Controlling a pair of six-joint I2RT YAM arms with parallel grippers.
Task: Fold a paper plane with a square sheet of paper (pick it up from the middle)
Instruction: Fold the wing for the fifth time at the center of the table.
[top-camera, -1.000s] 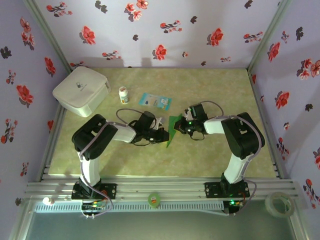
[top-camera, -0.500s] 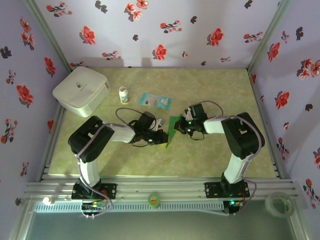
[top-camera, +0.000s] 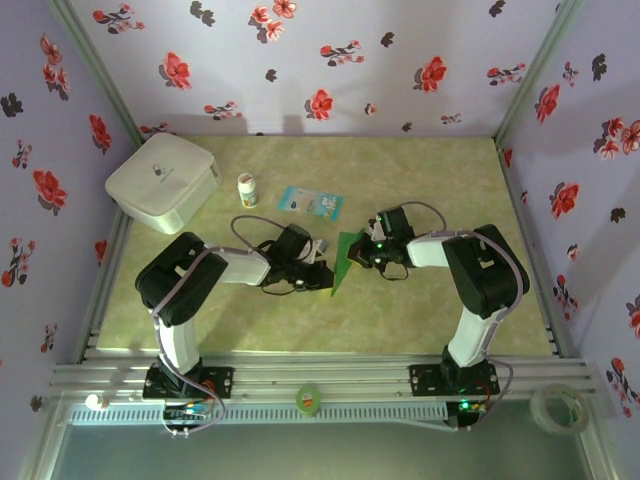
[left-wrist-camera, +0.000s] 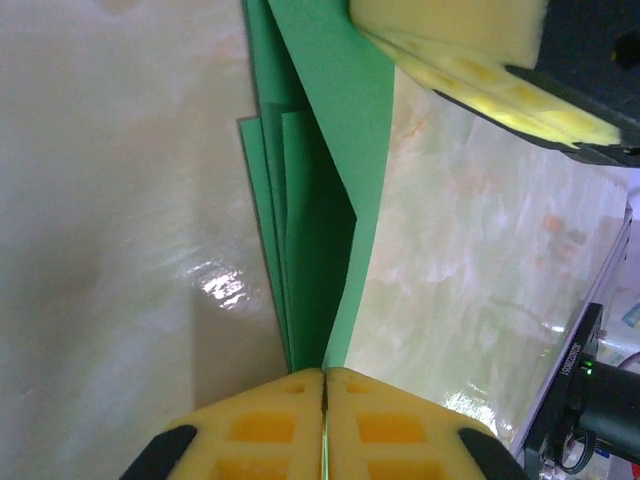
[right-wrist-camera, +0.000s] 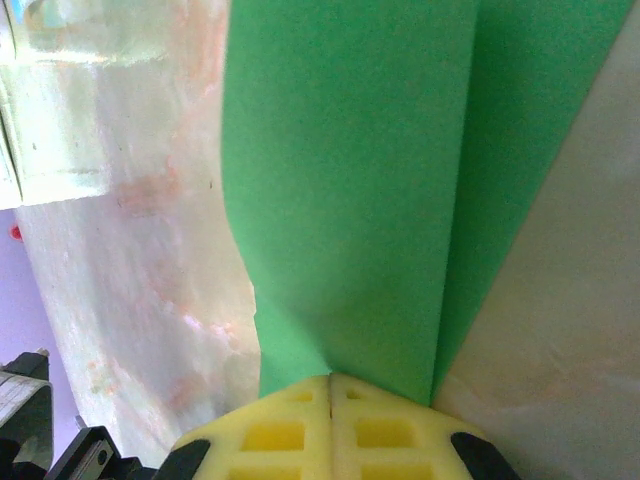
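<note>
left wrist: i see left gripper (left-wrist-camera: 324, 388) pinched shut on layered edge of the paper plane (left-wrist-camera: 320, 150), right wrist: right gripper (right-wrist-camera: 331, 390) clamped on its flap, overhead: open table (top-camera: 400, 320) nearside

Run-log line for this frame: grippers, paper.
left gripper: shut on green paper | right gripper: shut on green paper | paper: layered folds, held at both ends

Soft even light, sharp wrist close-ups
</note>
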